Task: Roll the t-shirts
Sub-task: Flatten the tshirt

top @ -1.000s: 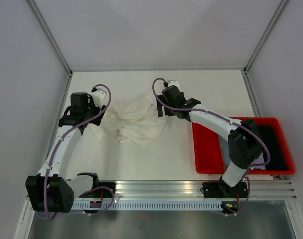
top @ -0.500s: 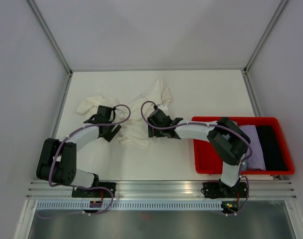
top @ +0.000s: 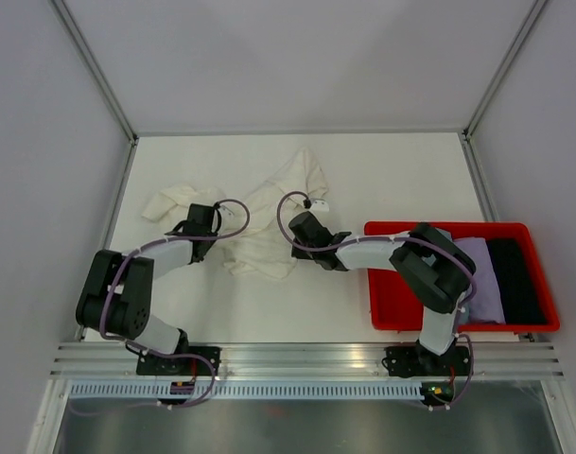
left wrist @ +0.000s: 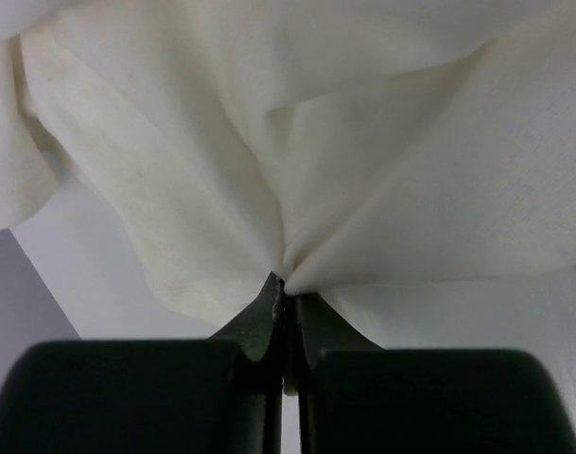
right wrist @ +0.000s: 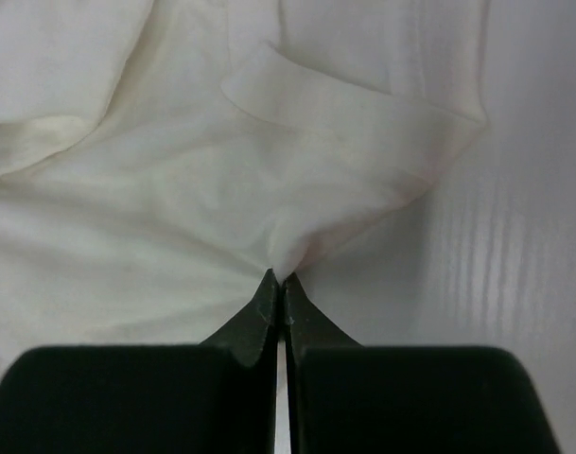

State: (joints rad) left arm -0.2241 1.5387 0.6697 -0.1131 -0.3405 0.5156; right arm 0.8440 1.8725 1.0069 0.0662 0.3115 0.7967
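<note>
One cream-white t-shirt (top: 269, 213) lies crumpled across the middle of the white table, a sleeve trailing left and a lobe reaching toward the back. My left gripper (top: 212, 238) sits low at its left part. In the left wrist view this gripper (left wrist: 286, 284) is shut, with a fold of the t-shirt (left wrist: 363, 142) pinched at its tips. My right gripper (top: 293, 233) is at the shirt's right edge. In the right wrist view it (right wrist: 281, 276) is likewise shut on a tuft of the t-shirt (right wrist: 174, 189) near a hem.
A red bin (top: 458, 326) stands at the right, beside the right arm's elbow. It holds a lavender garment (top: 481, 274) and a black one (top: 519, 279). Grey walls with metal posts enclose the table on three sides.
Both arms dropped from above the shirt down onto it. Both grippers went from open to shut on folds of cloth. The shirt now lies about as spread out as before.
</note>
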